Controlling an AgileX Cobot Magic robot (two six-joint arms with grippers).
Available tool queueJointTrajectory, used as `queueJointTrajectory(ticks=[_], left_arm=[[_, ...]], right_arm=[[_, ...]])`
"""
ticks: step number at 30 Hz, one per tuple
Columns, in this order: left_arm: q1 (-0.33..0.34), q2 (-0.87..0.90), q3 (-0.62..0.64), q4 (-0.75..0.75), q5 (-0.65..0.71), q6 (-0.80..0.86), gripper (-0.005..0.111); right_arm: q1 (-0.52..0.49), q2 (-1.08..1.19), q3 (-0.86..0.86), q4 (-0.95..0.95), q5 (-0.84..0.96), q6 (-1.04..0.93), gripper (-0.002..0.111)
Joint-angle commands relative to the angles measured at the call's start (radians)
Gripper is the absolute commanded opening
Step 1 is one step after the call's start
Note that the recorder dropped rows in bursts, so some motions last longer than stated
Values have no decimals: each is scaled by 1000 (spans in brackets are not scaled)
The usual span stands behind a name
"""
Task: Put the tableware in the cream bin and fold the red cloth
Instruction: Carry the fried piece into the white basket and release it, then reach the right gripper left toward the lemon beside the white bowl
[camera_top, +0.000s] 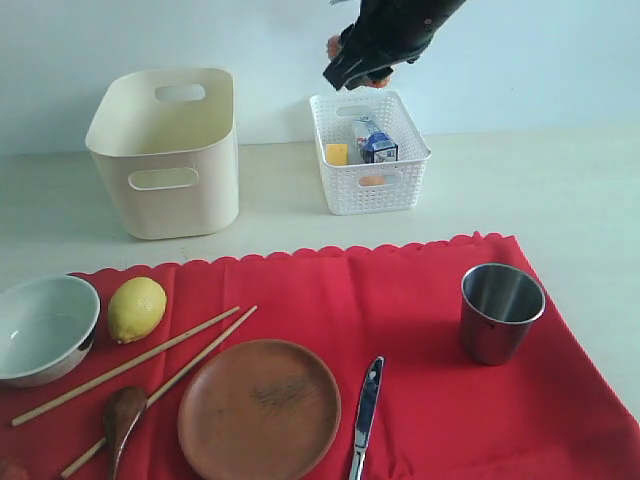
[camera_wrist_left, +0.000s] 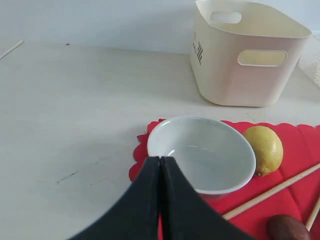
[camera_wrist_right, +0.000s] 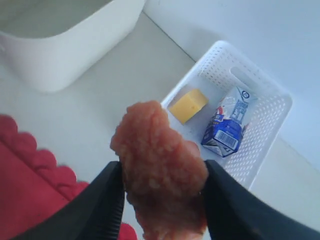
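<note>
Right gripper is clamped on a lumpy orange-pink piece of food, held up in the air beyond the scalloped edge of the red cloth, close to the white lattice basket that contains a cheese cube and a milk carton. Left gripper has its jaws pressed together with nothing between them, near the cloth's left corner and close to the white bowl. On the cloth lie the bowl, a lemon, two chopsticks, a wooden spoon, the round wooden plate, a steel knife and the steel cup, which stands upright. Off the cloth, past its scalloped edge, stands the cream bin.
</note>
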Motion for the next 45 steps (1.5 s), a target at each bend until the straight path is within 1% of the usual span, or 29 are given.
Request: queueJointTrajectory(ticks=[1,5,10,17,22,24,26,30,31,36,39,41,45], left_arm=[[0,4,-5,5,-10,-1,0],[0,4,-5,5,-10,-1,0],[0,4,-5,5,-10,-1,0],[0,4,-5,5,-10,-1,0],[0,4,-5,5,-10,-1,0],[0,4,-5,5,-10,-1,0],[0,4,-5,5,-10,-1,0],[0,4,-5,5,-10,-1,0],[0,4,-5,5,-10,-1,0],[0,4,-5,5,-10,-1,0],[0,4,-5,5,-10,-1,0],[0,4,-5,5,-10,-1,0],[0,4,-5,5,-10,-1,0]], right_arm=[[-90,132,-156,178,61,5,0],[-131,256,-277,214,74,-4,0],[-145,401,-382,227,79,-69,0],[-145,554,-483,230,28,-96,0],[-145,613,-524,251,24,-103,0],[-145,626,-529,254,28,-125,5],[-145,630,-531,252,28,-137,17],[-145,621,-531,243,19,-138,46],[-145,614,-531,243,17,-138,52],[-145,567,-531,237,28,-131,72],[-145,534,-531,225,49,-122,81],[-145,511,-531,206,63,-88,84],[-145,444,-531,191,113,-51,85]])
